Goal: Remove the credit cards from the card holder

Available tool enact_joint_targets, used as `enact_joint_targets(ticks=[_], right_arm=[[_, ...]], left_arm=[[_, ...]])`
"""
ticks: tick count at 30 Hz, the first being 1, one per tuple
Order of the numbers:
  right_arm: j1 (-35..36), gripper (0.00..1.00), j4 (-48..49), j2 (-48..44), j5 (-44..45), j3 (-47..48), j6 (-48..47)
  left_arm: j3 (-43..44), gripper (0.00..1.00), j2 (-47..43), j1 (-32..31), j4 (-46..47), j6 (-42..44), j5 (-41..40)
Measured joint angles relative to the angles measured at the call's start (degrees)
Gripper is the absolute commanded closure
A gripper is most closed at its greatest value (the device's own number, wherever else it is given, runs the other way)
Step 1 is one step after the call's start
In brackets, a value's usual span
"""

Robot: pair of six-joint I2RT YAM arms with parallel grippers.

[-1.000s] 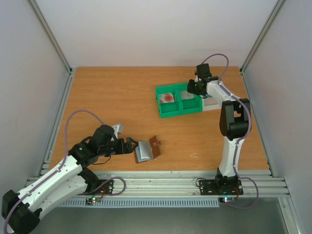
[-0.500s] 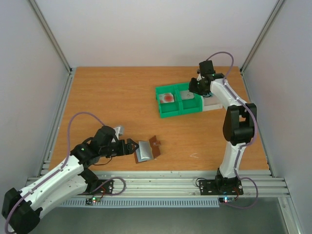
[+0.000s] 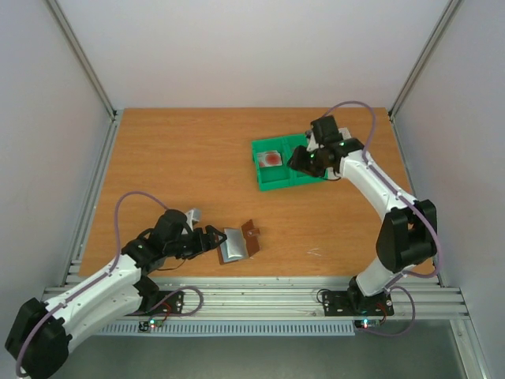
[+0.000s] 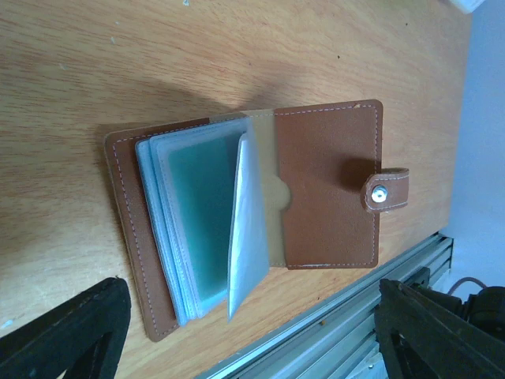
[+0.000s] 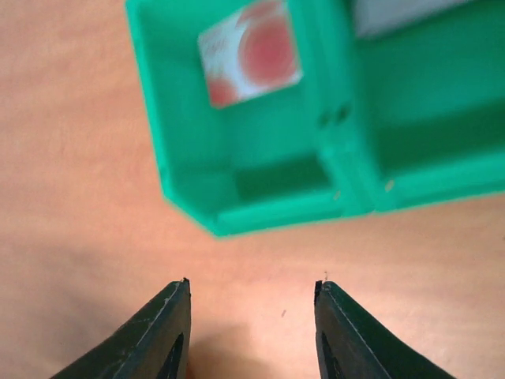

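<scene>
Orange-brown wooden surface (image 3: pixel 197 158), fine-grained, closed in by plain white walls (image 3: pixel 237 55). Near the front edge, card holder (image 4: pixel 323 181) of smooth brown leather with pale stitching, lying open and flat on the wood. Rounded corners; small tab (image 4: pixel 387 192) with a metal snap at one side. Inside, a stack of clear, glossy plastic sleeves (image 4: pixel 252 229), one of them standing half up like a page. Behind the plastic, teal card (image 4: pixel 201 209), its edges blurred by the sleeves; hard to say whether more cards under it.

Black left fingers (image 4: pixel 67 335) spread wide, only the tips visible at the bottom corners of the wrist view; grasping nothing, just beside the card holder.

Well apart, toward the far right, green tray (image 3: pixel 268 180) of hard plastic with two compartments. In the left compartment, pale card (image 5: pixel 251 51) with a red blot, out of focus. Right compartment mostly covered by the right arm (image 3: pixel 371 178) from above; in the wrist view cut off at the top, with a pale grey patch (image 5: pixel 402 12) impossible to identify. Dark, tapered right fingers (image 5: pixel 162 335) released and parted above bare wood just in front of the tray, with nothing between.
</scene>
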Motion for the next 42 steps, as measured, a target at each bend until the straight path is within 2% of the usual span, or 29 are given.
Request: enact_joint_targets(ticks=[8,14,21,24,28,31,37,42], right_arm=[[15.69,0.47,0.74,-6.08,-1.88,-10.25,1.38],[21.94,0.46,2.91,-6.16,-4.07,-14.8,2.56],[28.41,0.5,6.6,-0.96,-5.97,-15.96,2.95],[30.1,0.54,7.54,0.48,-5.53,-17.53,3.3],[31.74,0.7,8.94,1.38,-3.19,-20.02,3.65],[32.39,0.78,10.64,1.42,-2.1,-23.06,4.68],[32.44,0.77,14.03,1.49,0.39,-27.61,5.99],[32.44,0.76,17.84,0.63,0.98,-30.38,6.16]], left_arm=[[-7.32,0.18,0.52,3.67,10.27,-6.19,4.28],[-7.65,0.17,0.5,3.98,11.43,-6.6,5.22],[-8.11,0.17,0.44,4.22,14.84,-7.72,7.28],[-8.11,0.16,0.44,4.24,14.95,-7.69,7.65],[-8.2,0.15,0.74,4.22,16.57,-7.72,9.01],[-8.2,0.19,2.51,4.22,18.64,-7.67,10.27],[-7.43,0.22,8.22,4.24,20.26,-6.88,12.33],[-5.81,0.4,11.96,4.24,22.69,-6.23,13.64]])
